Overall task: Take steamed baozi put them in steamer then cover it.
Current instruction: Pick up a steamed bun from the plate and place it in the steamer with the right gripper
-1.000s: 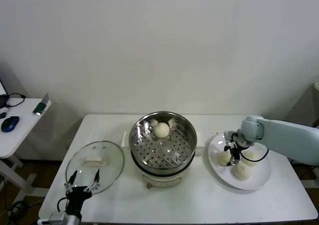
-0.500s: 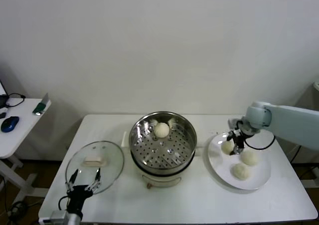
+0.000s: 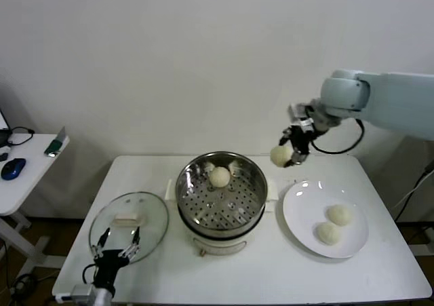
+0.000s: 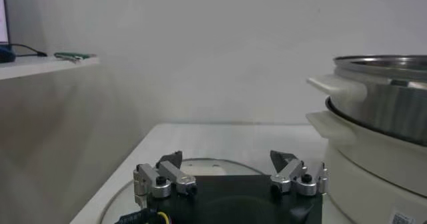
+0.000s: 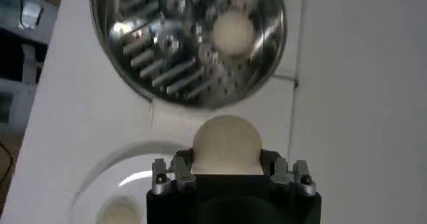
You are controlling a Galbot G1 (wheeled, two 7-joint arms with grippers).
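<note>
Once your right end effector [image 3: 290,151], clamped on a steamed baozi [image 3: 280,156], had lifted it from the plate [image 3: 305,218] at three o'clock toward the steamer [image 3: 222,196], two remained; your left end effector [image 3: 114,243] waited apart.

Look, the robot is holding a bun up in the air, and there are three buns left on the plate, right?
Not quite. The right gripper does hold a bun in the air, but only two buns are left on the plate, not three. The head view shows this. One more bun already sits in the steamer.
</note>
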